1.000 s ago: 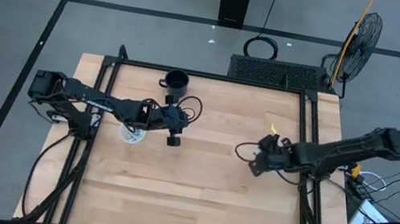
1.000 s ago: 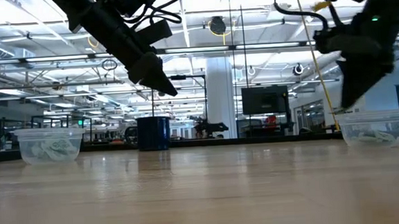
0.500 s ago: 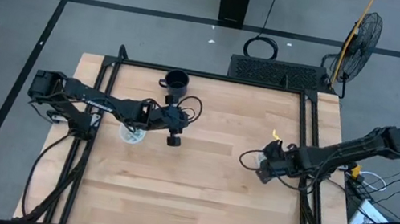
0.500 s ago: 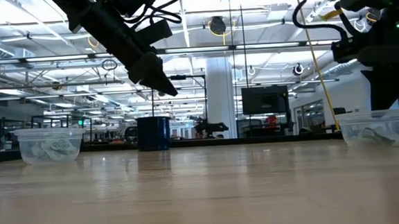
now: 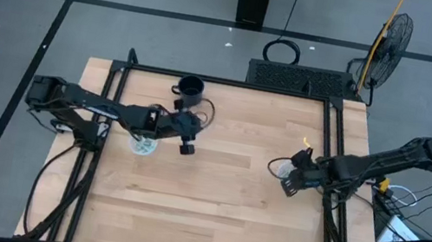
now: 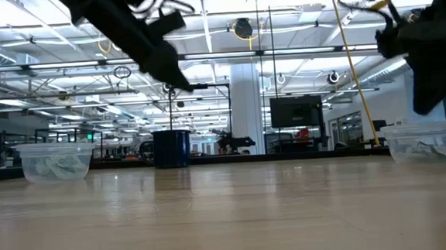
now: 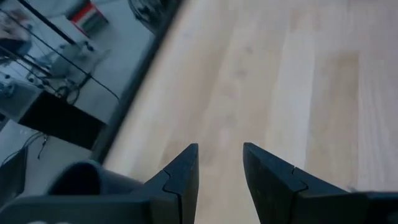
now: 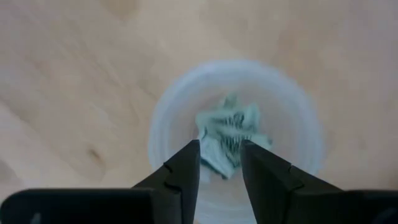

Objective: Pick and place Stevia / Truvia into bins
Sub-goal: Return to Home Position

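No loose Stevia / Truvia packet shows on the table. White-and-green packets point(image 8: 231, 127) lie crumpled in the right bin point(image 8: 163, 115), and more packets point(image 6: 57, 168) lie in the left bin point(image 6: 54, 162). My right gripper point(image 8: 219, 146) hovers above the right bin point(image 5: 281, 168), its fingers a narrow gap apart and holding nothing. My left gripper point(image 7: 220, 149) hangs over bare wood to the right of the left bin point(image 5: 142, 145), also narrowly open and holding nothing. In the high view the left gripper point(image 5: 186, 146) is near the table's middle and the right gripper point(image 5: 288, 186) near its right rail.
A black handled mug point(image 5: 190, 90) stands near the table's far edge, behind the left gripper. Black frame rails point(image 5: 331, 140) run along the table's sides. Bare wood point(image 5: 210, 208) fills the middle and near half of the table.
My right gripper has moved toward the table's right edge, and now hangs over the right bin. My left gripper has lifted a little and stayed beside the left bin.
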